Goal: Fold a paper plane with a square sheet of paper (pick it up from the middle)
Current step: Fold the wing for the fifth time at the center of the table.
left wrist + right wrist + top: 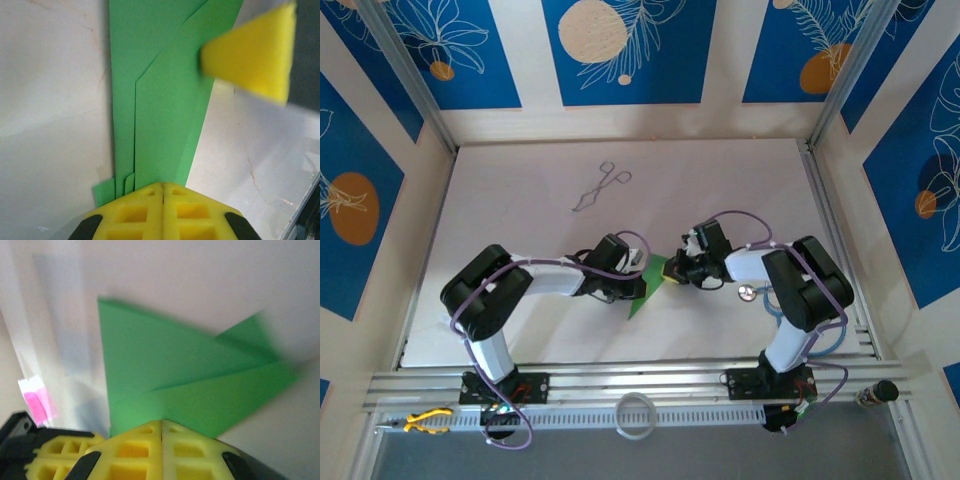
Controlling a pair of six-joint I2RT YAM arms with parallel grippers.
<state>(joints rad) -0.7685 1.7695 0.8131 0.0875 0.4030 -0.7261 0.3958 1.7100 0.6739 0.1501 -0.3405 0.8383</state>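
In the top view most of the sheet of paper point(648, 292) is covered by the two wrists that meet over it, leaving only a green wedge in sight. From the left wrist, the sheet point(160, 100) is cut off by the upper edge of the picture and its near end runs into the left gripper point(162, 197). From the right wrist it is blurred at its right tip, and whether the fingers hold it or merely hang over it at its near edge cannot be told.

There is one sheet, two grippers, one pair of forceps point(602, 187) toward the table's point(520, 320) far edge, and one small pink item point(37, 402), too soft to identify.

The sheet is bright green and folded, with layered diagonal flaps and a long straight crease, narrowing to a point. It is between the two grippers over the table, about midway between the left and right edges.

The left gripper point(636, 287) has its yellow pads closed together, pinching the sheet. The right gripper point(161, 437) is likewise closed, and one of its fingertips point(250, 55) is at the sheet's edge.
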